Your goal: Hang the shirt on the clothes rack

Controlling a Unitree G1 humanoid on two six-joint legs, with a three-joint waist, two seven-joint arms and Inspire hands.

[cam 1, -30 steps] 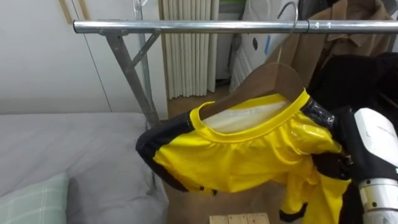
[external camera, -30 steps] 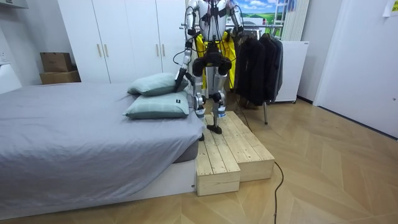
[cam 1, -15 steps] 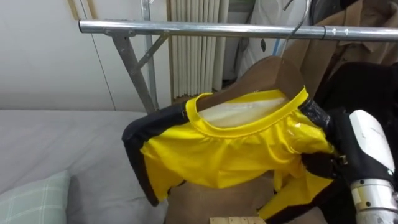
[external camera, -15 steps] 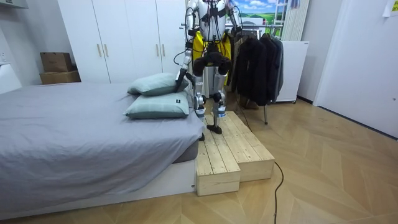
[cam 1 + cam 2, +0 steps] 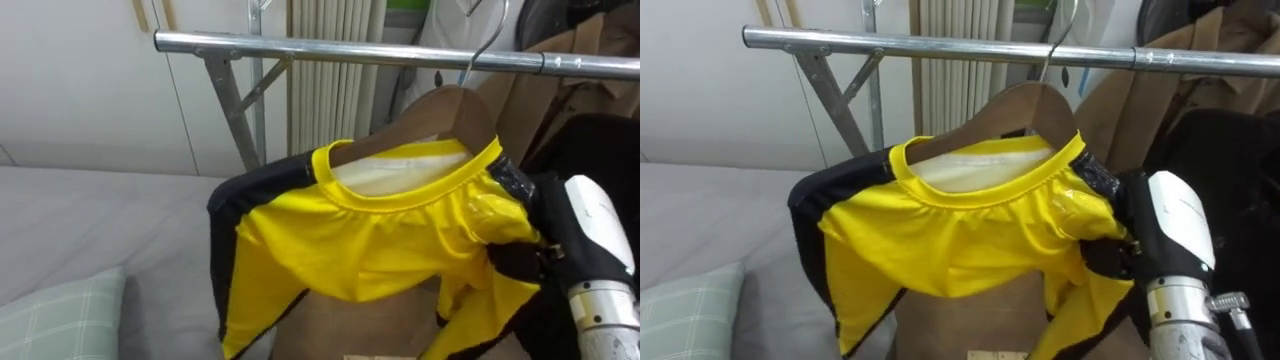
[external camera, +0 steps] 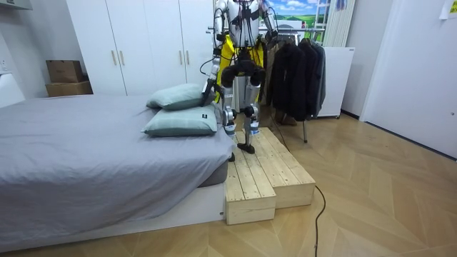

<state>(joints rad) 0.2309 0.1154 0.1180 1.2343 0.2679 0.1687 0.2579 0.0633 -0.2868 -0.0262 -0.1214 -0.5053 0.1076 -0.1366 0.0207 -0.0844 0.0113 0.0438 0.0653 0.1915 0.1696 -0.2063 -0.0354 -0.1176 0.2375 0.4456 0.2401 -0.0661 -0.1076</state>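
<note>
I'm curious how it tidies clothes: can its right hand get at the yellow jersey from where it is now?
Most likely yes: the right hand lies right against the yellow jersey at its shoulder end, below the rail, and nothing stands between them.

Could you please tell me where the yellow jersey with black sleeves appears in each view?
Left eye view: yellow jersey with black sleeves, centre.
Room view: top centre, by the robot.
Right eye view: centre-left.
Shared landmark: dark coats hanging to its right.
</note>
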